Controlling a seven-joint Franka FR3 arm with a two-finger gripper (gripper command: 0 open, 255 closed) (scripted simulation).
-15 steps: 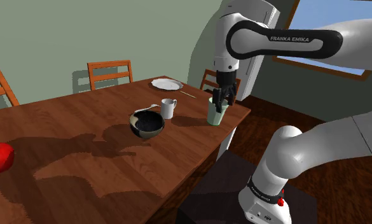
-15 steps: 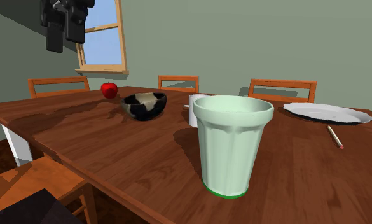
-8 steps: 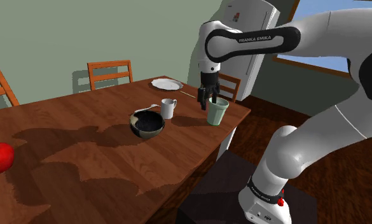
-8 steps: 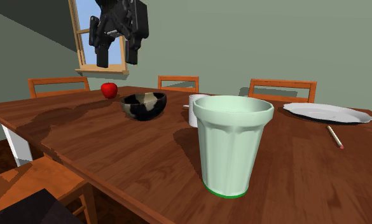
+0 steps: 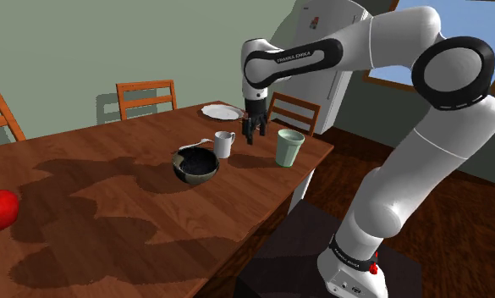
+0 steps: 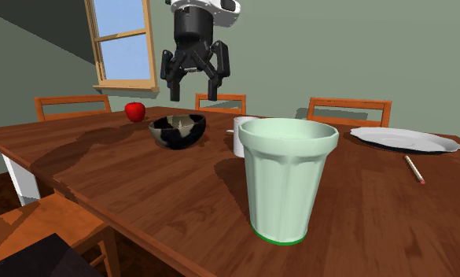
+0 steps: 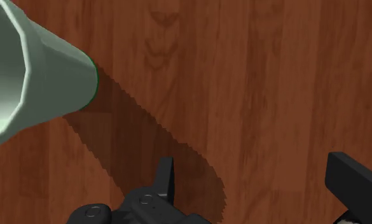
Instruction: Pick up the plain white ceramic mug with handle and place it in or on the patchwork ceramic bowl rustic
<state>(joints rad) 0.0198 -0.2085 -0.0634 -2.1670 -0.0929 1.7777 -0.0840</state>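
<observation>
Shoulder view: jaws hover between white mug (image 5: 224,144) and pale green cup (image 5: 288,148), the mug standing on the table (image 5: 110,212) beside the patchwork bowl (image 5: 195,164); second exterior view: jaws apart; wrist view: bare wood below, so they should shift over the mug before descending.

White arm (image 5: 419,157) with dark joints, FRANKA EMIKA lettering, a red spot near its base, black jaws.
</observation>
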